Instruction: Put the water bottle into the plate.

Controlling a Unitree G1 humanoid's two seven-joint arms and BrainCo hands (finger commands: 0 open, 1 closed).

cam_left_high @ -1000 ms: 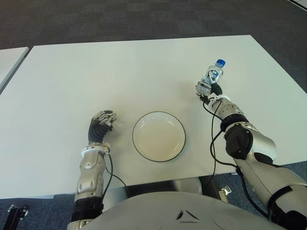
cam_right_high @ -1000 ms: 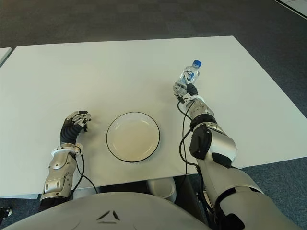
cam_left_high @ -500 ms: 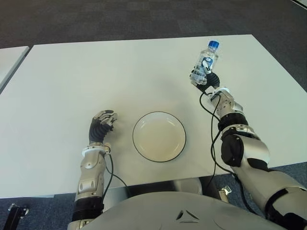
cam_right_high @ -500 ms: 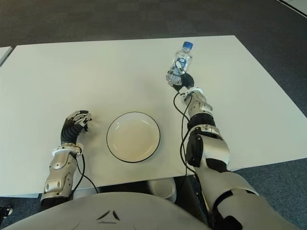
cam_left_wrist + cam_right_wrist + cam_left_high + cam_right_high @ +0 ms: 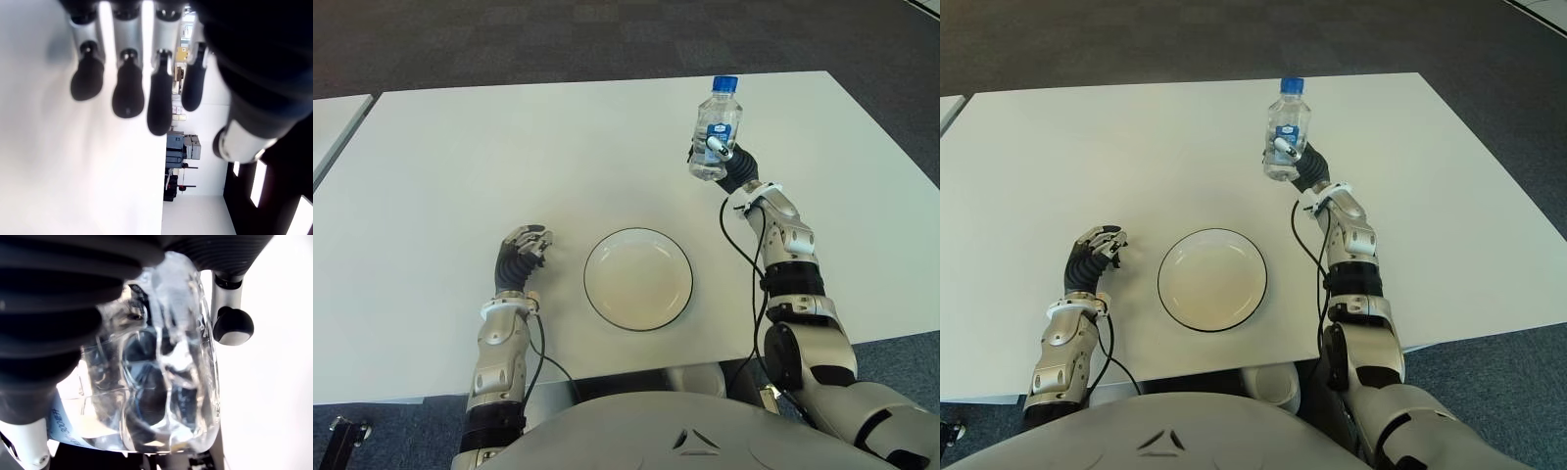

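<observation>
Water bottle point(image 5: 716, 132) is held upright w/ right hand point(image 5: 728, 162) fingers clamped on it, above surface point(image 5: 460, 157), far right of plate point(image 5: 637, 278). Left hand point(image 5: 519, 257) is seen left of plate, fingers curled, nothing held.

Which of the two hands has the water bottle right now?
The right hand has it: its fingers are wrapped round the lower part of the upright water bottle, above the table beyond the plate. The left hand, left of the plate, holds nothing.
</observation>
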